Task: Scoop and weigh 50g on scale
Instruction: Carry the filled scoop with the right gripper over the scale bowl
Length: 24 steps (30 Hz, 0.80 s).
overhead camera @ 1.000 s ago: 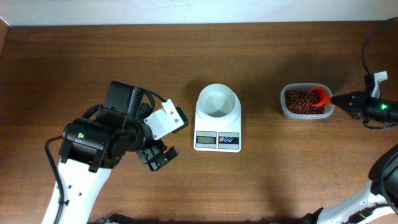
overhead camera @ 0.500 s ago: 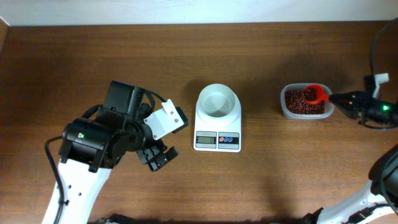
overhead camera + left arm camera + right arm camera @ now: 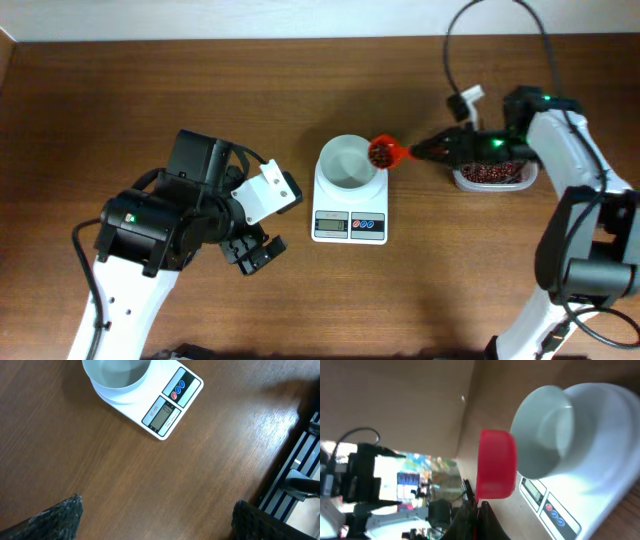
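Note:
The white scale (image 3: 349,205) stands mid-table with its round bowl (image 3: 347,163) on top; the bowl looks bare inside. My right gripper (image 3: 414,152) is shut on the handle of a red scoop (image 3: 384,153) filled with dark red-brown beans (image 3: 381,152), held at the bowl's right rim. In the right wrist view the scoop (image 3: 496,471) hangs beside the bowl (image 3: 552,430), gripper (image 3: 479,510) below it. My left gripper (image 3: 255,250) stays open left of the scale. The left wrist view shows the scale (image 3: 170,407) ahead of the wide gripper (image 3: 157,520), nothing between its fingers.
A clear plastic tub (image 3: 459,180) with more beans (image 3: 488,176) sits right of the scale, partly under my right arm. The scale's display (image 3: 331,225) and its blue and red buttons (image 3: 368,224) face the front edge. A black rack (image 3: 300,460) lies beyond the table edge.
My right arm has lifted the loaded scoop out of the tub and carried it left to the bowl's right rim. The left arm has not moved.

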Available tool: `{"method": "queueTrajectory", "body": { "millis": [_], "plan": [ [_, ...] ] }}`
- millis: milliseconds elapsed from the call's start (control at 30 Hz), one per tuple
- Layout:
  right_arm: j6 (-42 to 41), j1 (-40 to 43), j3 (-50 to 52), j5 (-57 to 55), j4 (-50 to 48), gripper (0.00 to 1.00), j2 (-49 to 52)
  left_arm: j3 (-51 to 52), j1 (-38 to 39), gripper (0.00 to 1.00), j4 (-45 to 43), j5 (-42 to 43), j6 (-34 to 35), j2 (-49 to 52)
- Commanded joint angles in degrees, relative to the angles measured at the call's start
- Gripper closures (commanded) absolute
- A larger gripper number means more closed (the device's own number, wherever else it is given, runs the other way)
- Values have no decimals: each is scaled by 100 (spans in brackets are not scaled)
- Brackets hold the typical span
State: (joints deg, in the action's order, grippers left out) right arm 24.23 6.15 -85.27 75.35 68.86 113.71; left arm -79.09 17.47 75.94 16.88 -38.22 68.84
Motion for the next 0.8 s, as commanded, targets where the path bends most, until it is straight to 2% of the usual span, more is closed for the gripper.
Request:
{"method": "queueTrajectory", "body": {
  "millis": [0, 100, 367, 567, 633, 667, 700, 733, 767],
  "plan": [
    [79, -442, -17, 201, -525, 96, 46, -105, -39, 1, 2, -17, -87, 4],
    [81, -693, -17, 175, -1075, 96, 46, -105, -39, 1, 2, -17, -87, 4],
    [94, -887, -15, -1167, -1932, 96, 46, -105, -39, 1, 2, -17, -87, 4],
    [1429, -1003, -13, -1156, -1982, 96, 46, -105, -39, 1, 2, -17, -87, 4],
    [1526, -1058, -13, -1158, -1941, 96, 46, -105, -39, 1, 2, -17, -87, 4],
    [1902, -1069, -13, -1209, -1989, 96, 46, -105, -39, 1, 2, -17, -87, 4],
    [1810, -1073, -13, -1355, -2081, 96, 46, -105, -39, 1, 2, -17, -87, 4],
    [1690, -1075, -15, -1156, -1980, 96, 44, -105, -39, 1, 2, -17, -87, 4],
    [2100, -1069, -17, -667, -1644, 96, 37, -105, -39, 1, 2, -17, -87, 4]
  ]
}}
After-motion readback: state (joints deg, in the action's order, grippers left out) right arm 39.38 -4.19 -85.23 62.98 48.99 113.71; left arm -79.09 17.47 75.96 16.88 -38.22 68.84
